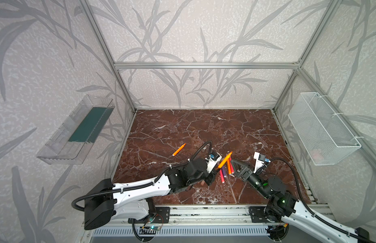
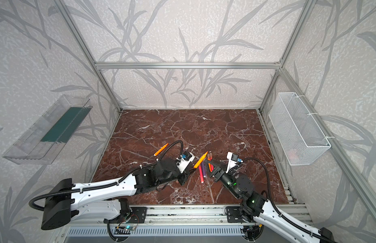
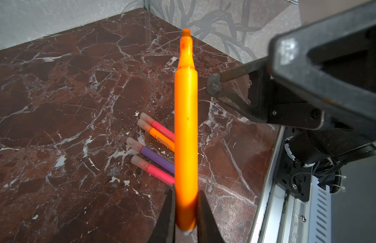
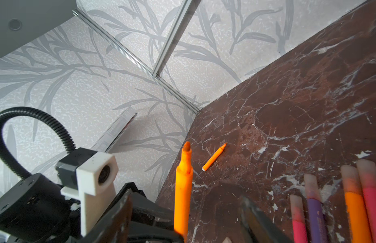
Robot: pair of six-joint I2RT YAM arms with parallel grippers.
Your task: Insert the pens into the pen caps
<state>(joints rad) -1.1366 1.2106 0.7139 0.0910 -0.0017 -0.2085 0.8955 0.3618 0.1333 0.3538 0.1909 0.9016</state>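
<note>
While the left tool (image 3: 185, 192) clamps a bare orange pen (image 3: 186, 126), the right tool (image 1: 233, 168) gapes empty; four caps (image 3: 144, 116) hold pens (image 3: 159, 158).

Bright diffuse light; edges warped; foreground blurred.

My two high eyes are sitting side by side above the front edge, looking down toward the grey leaf-patterned back wall (image 1: 204, 88). In both top views they are catching the whole dark red marble table (image 1: 183, 130) (image 2: 183, 130). My left wrist eye is peeking close along the uncapped orange marker pen (image 3: 186, 126). My right wrist eye is looking close toward the grey leafy left wall (image 4: 56, 88). Both wrist eyes are sharing that pen (image 4: 183, 199) and the four capped pink, orange and purple pens (image 3: 155, 156) (image 4: 315, 210).
</note>
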